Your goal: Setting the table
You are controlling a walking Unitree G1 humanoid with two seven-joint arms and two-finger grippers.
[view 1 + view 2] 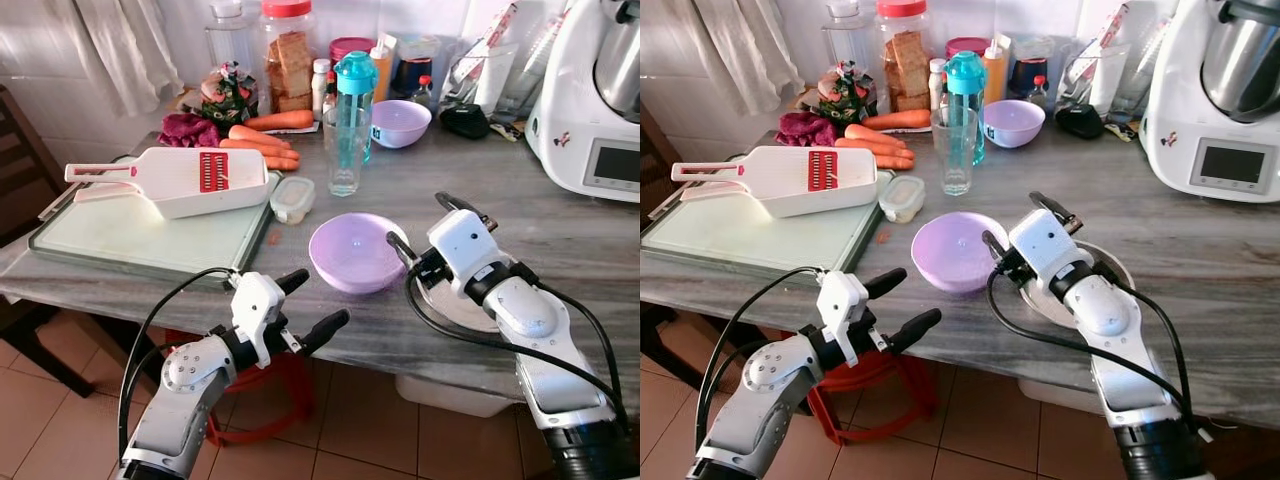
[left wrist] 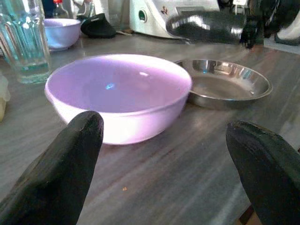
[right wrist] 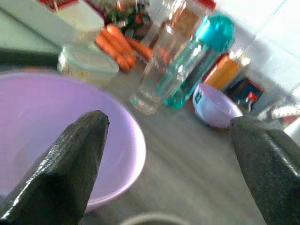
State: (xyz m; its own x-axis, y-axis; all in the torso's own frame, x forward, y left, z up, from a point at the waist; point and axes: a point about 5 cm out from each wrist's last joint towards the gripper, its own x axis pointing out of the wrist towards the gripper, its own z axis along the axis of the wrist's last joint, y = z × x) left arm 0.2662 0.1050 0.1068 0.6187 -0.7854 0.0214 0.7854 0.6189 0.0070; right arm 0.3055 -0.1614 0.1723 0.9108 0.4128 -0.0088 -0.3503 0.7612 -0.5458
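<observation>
A lilac bowl [image 1: 355,250] stands near the front edge of the grey table [image 1: 560,225]. Just right of it lies a steel plate [image 2: 227,84], largely hidden under my right arm in the eye views. My right gripper [image 1: 430,220] hovers open above the plate's left side, fingers pointing toward the back of the table, close beside the bowl's right rim. My left gripper [image 1: 318,305] is open at the table's front edge, just in front of the bowl and apart from it. A second, smaller lilac bowl [image 1: 400,122] sits at the back, with a clear glass [image 1: 345,150] in front of a teal bottle [image 1: 355,100].
A cutting board [image 1: 130,235] with a white slicer [image 1: 190,180] fills the left side. A small lidded tub [image 1: 292,198], carrots [image 1: 270,140], jars and bottles crowd the back. A white kitchen machine [image 1: 595,95] stands at the right. A red stool [image 1: 265,395] is under the table.
</observation>
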